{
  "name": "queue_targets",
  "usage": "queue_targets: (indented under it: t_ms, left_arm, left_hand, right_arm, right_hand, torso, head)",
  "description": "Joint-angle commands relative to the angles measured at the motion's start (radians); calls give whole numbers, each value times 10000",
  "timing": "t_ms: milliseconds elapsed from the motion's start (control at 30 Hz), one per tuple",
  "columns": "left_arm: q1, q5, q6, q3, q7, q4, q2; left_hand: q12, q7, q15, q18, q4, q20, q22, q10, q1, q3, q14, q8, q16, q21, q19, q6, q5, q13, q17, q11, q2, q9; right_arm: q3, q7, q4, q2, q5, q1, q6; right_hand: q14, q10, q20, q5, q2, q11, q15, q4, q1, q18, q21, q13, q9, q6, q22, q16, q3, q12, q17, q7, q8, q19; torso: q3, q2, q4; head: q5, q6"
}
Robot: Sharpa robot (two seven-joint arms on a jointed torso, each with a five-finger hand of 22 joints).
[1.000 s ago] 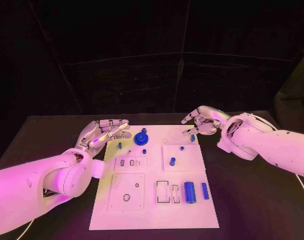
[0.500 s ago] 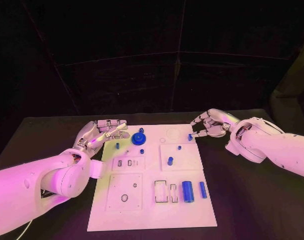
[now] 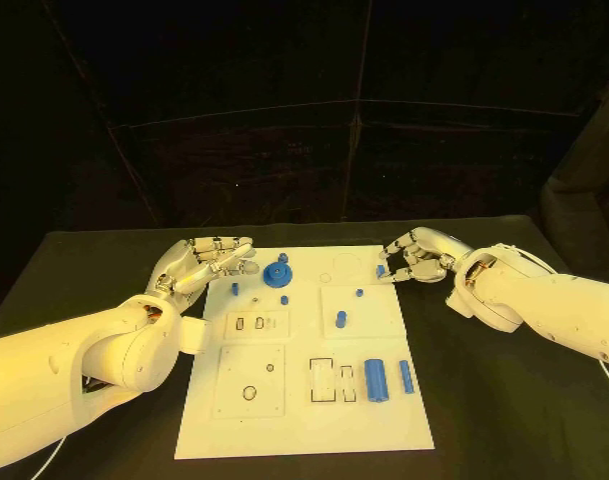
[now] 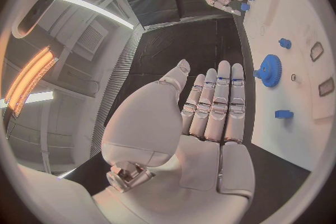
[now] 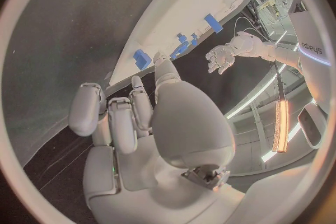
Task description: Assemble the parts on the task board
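The right hand (image 3: 417,255), fingers curled with nothing visibly between them, hovers just beside the upright blue peg (image 3: 381,271) at the task board (image 3: 304,430)'s far right corner, nearer than the flat, empty left hand (image 3: 203,262).

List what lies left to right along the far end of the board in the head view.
Left hand → small blue peg → blue gear → blue peg at the board's right edge → right hand.

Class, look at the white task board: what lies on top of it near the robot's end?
On the task board, near end: a large blue cylinder and a thinner blue piece beside empty rectangular slots. Whatever is beneath the board is covered.
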Motion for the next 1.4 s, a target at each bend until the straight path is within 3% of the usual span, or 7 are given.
queue_targets:
  t_ms: [33,267,733,933,1133,1267,1400]
  left_arm:
    - [8,-55,126,9,47,-2,19]
    - [5,-55,115,8,39,-17,38]
    - [2,-55,90,8,30,-42,22]
    - [2,-55,92,8,24,-44,24]
    - [2,-55,95,8,11,-57,22]
    - [1,-55,95,8,0,-65,19]
    - [1,-55,92,8,-5,-66,16]
  left_hand:
    - [-2,-20,-6,152,-75,-20,-15,71,-42,3,62,33,-63,-43,82,71,-43,6,11,2,80,11]
    - [-6,-17,-6,152,-77,-20,-15,69,-44,4,63,30,-64,-43,83,69,-43,5,12,4,78,10]
    - [-62,17,0,147,-91,-23,-23,39,-67,22,77,-6,-81,-45,94,41,-43,-10,24,28,73,-5]
    - [-62,17,0,147,-91,-24,-24,39,-67,22,77,-6,-81,-45,94,41,-43,-10,24,28,73,-5]
    - [-74,24,1,146,-95,-24,-25,31,-69,29,79,-15,-85,-45,96,34,-42,-13,27,33,76,-8]
    - [-83,29,2,146,-98,-24,-26,26,-71,32,81,-20,-88,-45,98,28,-42,-15,28,38,77,-10]
    - [-92,35,4,145,-101,-23,-28,20,-74,35,82,-27,-91,-46,99,23,-43,-16,30,42,76,-11]
  right_arm:
    - [6,83,-130,86,42,1,-47]
    - [7,59,-328,276,-77,-90,85]
    - [8,-3,-482,451,-526,-200,210]
    - [9,19,-496,469,-574,-206,166]
    - [9,-2,-476,471,-611,-208,42]
    - [10,38,-426,469,-599,-209,-158]
    - [11,0,-335,446,-476,-209,-594]
  right_hand:
    - [792,-11,13,40,76,15,-28,-17,-55,23,20,124,-1,-26,35,61,-47,3,1547,7,-53,77]
    - [815,105,13,-224,311,-22,-46,-161,107,4,79,259,50,288,162,103,75,143,1640,-40,102,151]
    - [821,135,-38,-485,536,-95,-105,-418,298,-10,115,295,65,713,242,114,322,171,1673,-115,250,194]
    - [830,189,-106,-885,835,-196,-186,-532,394,-24,154,348,74,1073,330,130,625,216,1715,-225,354,241]
    - [847,279,-211,-1565,1219,-329,-300,-725,508,-49,212,443,89,1499,462,160,1146,299,1787,-382,452,310]
    - [864,366,-251,-1638,1272,-380,-342,-813,486,-77,276,542,105,1671,611,192,1321,394,1858,-445,493,385]
    - [887,534,-307,-1440,1258,-454,-406,-895,394,-109,354,749,140,1891,788,236,1480,589,1952,-532,558,476]
  torso:
    - [-5,-6,5]
    - [-6,-9,-7]
    - [-7,-12,-1]
    - [-5,-14,-3]
    - [-3,-12,0]
    - [-1,-8,0]
    - [-4,-19,-7]
  head:
    - [5,-4]
    - [27,-20]
    - [34,-43]
    - [14,-36]
    - [-6,-49]
    - [-9,-57]
    - [-17,-73]
